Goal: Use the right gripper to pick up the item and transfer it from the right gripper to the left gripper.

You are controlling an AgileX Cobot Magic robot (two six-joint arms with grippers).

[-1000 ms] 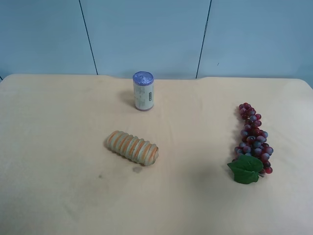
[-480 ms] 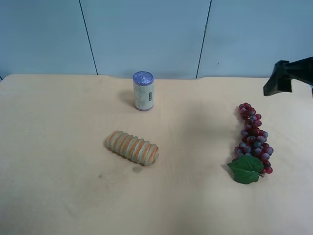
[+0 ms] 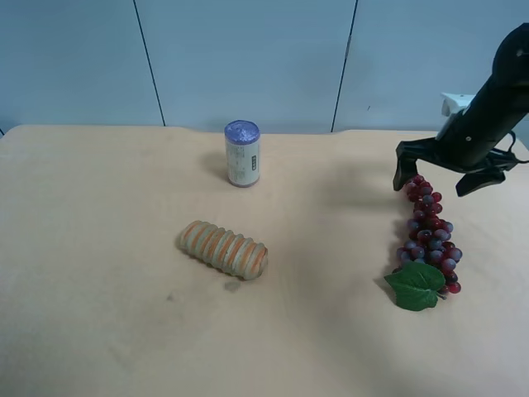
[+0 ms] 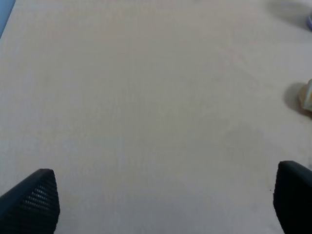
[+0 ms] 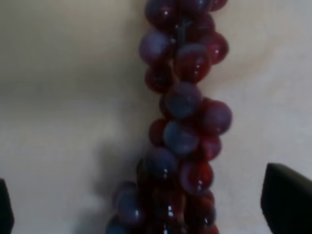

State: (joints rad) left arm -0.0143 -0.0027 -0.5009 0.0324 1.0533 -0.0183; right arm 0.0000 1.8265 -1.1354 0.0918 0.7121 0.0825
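Observation:
The bunch of dark-red and purplish toy grapes [image 3: 430, 234] lies on the tan table at the exterior high view's right, its green leaf [image 3: 415, 285] at the near end. My right gripper [image 3: 436, 179], on the black arm with a white wrist part, hangs open over the bunch's far tip, one finger on each side. In the right wrist view the grapes [image 5: 183, 126] fill the middle between the open fingertips [image 5: 287, 200] of this gripper [image 5: 146, 204]. My left gripper [image 4: 161, 200] is open and empty over bare table; it is out of the exterior high view.
A ribbed orange-tan roll [image 3: 223, 248] lies mid-table, and a purple-topped white can [image 3: 242, 154] stands behind it. The roll's edge [image 4: 307, 96] shows at the side of the left wrist view. A blue panelled wall [image 3: 248, 58] backs the table.
The right arm has come into the exterior high view from the right and dropped down to the far end of the grapes. The grapes, roll and can have not moved.

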